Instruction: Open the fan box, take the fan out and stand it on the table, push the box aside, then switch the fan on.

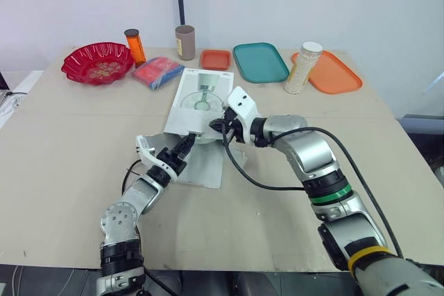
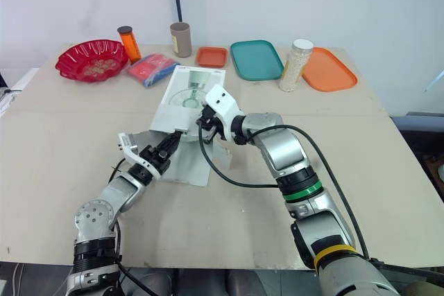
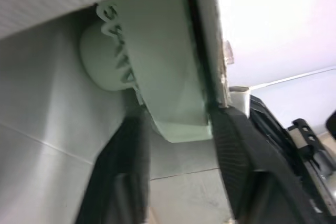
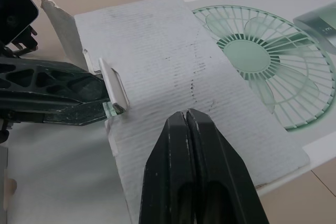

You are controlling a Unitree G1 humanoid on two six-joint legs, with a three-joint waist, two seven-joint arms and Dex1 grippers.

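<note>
The left jaws pinch the green fan (image 3: 157, 93) inside the fan box (image 1: 201, 98). The right jaws are closed, empty, at its flap (image 4: 173, 66).

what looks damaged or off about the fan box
On the fan box, the open flap is worn: dark scuffs run down its corrugated face, and the small side tab has a ragged, torn-looking edge. Nothing looks spilled.
</note>
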